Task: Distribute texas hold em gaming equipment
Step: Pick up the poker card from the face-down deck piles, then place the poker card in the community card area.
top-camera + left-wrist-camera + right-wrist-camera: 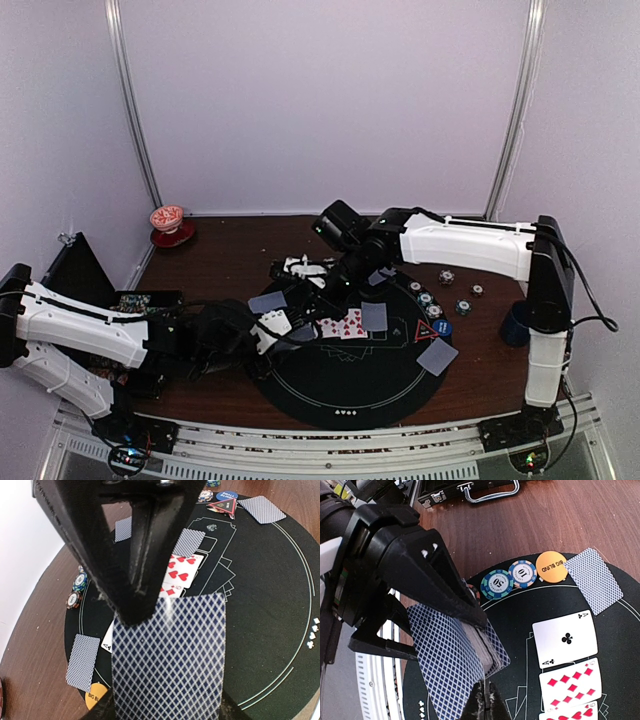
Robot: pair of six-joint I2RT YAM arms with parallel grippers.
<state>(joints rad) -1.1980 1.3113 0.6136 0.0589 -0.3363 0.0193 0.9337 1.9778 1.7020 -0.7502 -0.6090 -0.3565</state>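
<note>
**Now dealing: card pick-off from the held deck**

- Right hand: fingertips together at the lower edge of the top card. Whether the card's edge sits between them cannot be told from any view.
- Left hand: clamped on the deck, held above the near-left part of the mat. The top card is fanned sideways off the stack.
- Just beyond the deck, at the mat's rim: two striped chips, touching each other, then the orange button marked BIG BLIND. A face-down card lies just beside the button.
- Mid-mat: ace of clubs face up, with diamond and heart cards next to it in the row.
- Right side of mat: red triangle marker touching the blue button. Another face-down card lies near them, and loose chips sit on the surface.
- Off-mat: black case, handle visible.

Step, as judged: dealing, with several seats and part of the board already served. The next move calls for drawing only the top card clear while the left hand's clamp holds the rest. The card then goes flat onto a printed slot or a player spot. A second card dragging along is the likely fault.
</note>
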